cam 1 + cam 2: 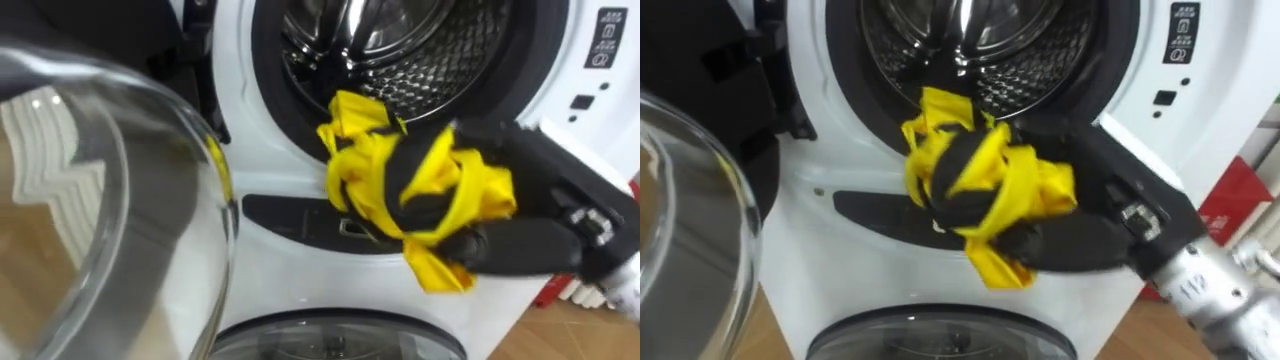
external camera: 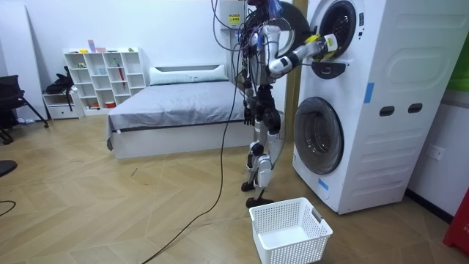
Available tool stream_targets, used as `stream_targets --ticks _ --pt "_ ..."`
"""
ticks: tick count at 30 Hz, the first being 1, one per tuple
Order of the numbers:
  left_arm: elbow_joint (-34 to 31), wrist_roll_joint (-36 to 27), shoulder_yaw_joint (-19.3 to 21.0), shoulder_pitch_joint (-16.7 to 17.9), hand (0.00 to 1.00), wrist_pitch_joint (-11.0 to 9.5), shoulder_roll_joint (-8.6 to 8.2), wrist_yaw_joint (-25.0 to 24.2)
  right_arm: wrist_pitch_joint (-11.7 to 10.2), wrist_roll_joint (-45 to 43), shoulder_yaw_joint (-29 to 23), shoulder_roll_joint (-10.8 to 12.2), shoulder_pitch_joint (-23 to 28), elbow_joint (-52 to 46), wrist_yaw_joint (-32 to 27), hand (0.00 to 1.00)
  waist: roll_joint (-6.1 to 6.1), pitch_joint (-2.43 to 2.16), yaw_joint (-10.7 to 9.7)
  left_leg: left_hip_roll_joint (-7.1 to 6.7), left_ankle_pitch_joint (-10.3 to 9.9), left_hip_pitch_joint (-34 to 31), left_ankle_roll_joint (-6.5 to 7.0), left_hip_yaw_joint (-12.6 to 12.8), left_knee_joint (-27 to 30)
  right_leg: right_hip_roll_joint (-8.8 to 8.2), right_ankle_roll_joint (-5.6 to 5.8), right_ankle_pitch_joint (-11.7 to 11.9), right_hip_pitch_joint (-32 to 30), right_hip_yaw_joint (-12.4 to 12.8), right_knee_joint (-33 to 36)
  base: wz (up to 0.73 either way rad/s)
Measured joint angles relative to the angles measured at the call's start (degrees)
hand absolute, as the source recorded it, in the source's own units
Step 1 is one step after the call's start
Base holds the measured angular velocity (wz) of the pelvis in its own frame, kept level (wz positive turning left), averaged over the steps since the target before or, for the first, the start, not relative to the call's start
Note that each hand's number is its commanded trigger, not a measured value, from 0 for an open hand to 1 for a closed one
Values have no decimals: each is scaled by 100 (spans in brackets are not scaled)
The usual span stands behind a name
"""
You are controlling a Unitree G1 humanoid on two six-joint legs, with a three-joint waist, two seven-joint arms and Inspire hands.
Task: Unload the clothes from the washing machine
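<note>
My fingers (image 1: 425, 192) are curled tight into a yellow garment (image 1: 365, 165), with folds of the cloth wrapped over and between them, and my thumb is closed under the bundle. That is my right hand (image 1: 548, 195), reaching in from the right and holding the garment just in front of the mouth of the upper drum (image 1: 440, 55). The cloth is bunched in my grip. One tail hangs below my hand, and another end rises toward the dark rim of the opening. It seems to touch that rim, but I cannot be sure from here. Inside the drum I see bare perforated steel.

The round glass door (image 1: 110, 210) stands swung open to my left, close to my head. Beneath my hand is the white front of the washing machine (image 1: 275, 150), and below that the top of a second round door (image 1: 330, 335).

In the room view I stand upright, facing the stacked machines, with my arm raised to the upper opening. A white basket (image 2: 289, 231) sits on the wooden floor just beside my feet, and a bed (image 2: 176, 103) is behind me.
</note>
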Motion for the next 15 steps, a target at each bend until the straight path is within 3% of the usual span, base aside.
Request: stream_targets --ticks 2,7,12,15 --pt "22 98 8 -16 0 -5 7 -10 -37 185 -89 72 174 51 3 100 3 3 -113 7 -1 38 1 51 -28 8 3 2 0 63 5 -12" --pt "93 105 57 -226 0 -27 35 -11 -105 565 -199 153 377 335 36 100 -20 14 -123 73 -34 121 -14 294 -27 46 -3 5 -40 250 60 -24" --pt "105 108 130 -454 0 -58 89 -49 -108 564 -425 157 736 389 226 100 -25 14 -129 163 -118 128 -28 573 75 81 -27 30 -165 575 92 -31" --pt "103 99 137 -535 0 -65 188 -120 -113 573 -550 176 987 623 312 100 -34 12 -118 246 -124 196 -43 863 90 159 -46 72 -249 890 102 -51"
